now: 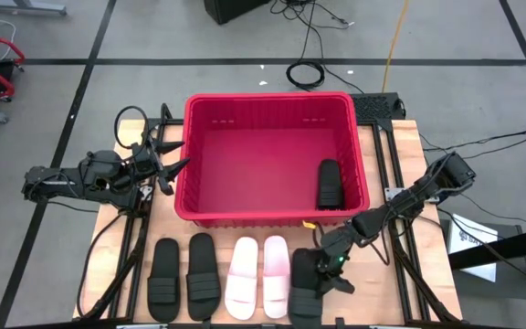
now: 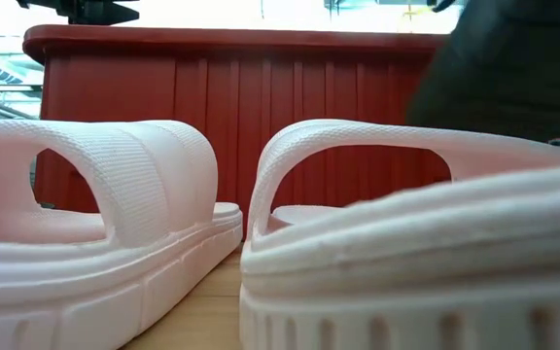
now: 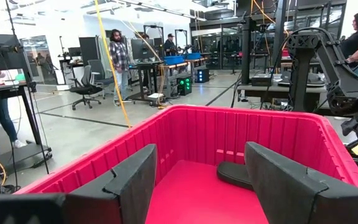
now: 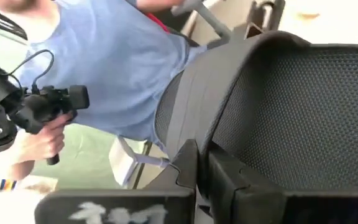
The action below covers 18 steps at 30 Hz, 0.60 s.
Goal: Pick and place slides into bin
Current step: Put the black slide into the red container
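Note:
The red bin point(image 1: 272, 210) stands mid-table, with one black slide point(image 1: 329, 184) lying on its floor at the right; this slide also shows in the left wrist view point(image 3: 236, 174). In front of the bin, two black slides point(image 1: 183, 266) and two pale pink slides point(image 1: 259, 270) lie in a row, with one more black slide point(image 1: 304, 285) held up off the table beside them. My right gripper point(image 1: 330, 274) holds that last slide, fingers close together point(image 4: 204, 165). My left gripper point(image 3: 201, 180) is open and empty beside the bin's left wall point(image 1: 179, 164). My right gripper is at the right-hand black slide's strap end point(image 1: 310, 265), slanting in from the table's right. Its own body hides the place of contact in the high view, and the wrist view shows the slide gripped between the fingers. It is holding the slide.
The low view is filled by the two pink slides point(image 2: 105, 224) point(image 2: 416, 233), with the bin wall point(image 2: 231, 97) behind and a dark mass point(image 2: 513, 68) at the right. A person in a blue shirt point(image 4: 104, 68) is beyond the table's near side.

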Tool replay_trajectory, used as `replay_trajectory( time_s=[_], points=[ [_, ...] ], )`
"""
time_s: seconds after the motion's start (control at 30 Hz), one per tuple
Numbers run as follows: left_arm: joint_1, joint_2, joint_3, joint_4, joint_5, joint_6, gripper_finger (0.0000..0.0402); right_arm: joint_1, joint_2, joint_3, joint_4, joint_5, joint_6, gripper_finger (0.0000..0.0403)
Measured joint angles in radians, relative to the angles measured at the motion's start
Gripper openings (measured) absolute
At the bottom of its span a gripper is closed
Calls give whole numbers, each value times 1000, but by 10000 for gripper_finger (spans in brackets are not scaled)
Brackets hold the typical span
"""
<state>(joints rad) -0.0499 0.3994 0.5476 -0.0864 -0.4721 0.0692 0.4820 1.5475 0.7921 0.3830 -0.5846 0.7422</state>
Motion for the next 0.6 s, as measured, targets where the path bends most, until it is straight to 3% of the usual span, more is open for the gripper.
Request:
replay_trajectory(
  time_s=[0.37,0.6],
  points=[
    [0,0,0,0,0,0,250,-69,0,96,59,-102,-124,6],
    [0,0,0,0,0,-1,250,-98,-1,246,-200,-101,-321,6]
  ],
)
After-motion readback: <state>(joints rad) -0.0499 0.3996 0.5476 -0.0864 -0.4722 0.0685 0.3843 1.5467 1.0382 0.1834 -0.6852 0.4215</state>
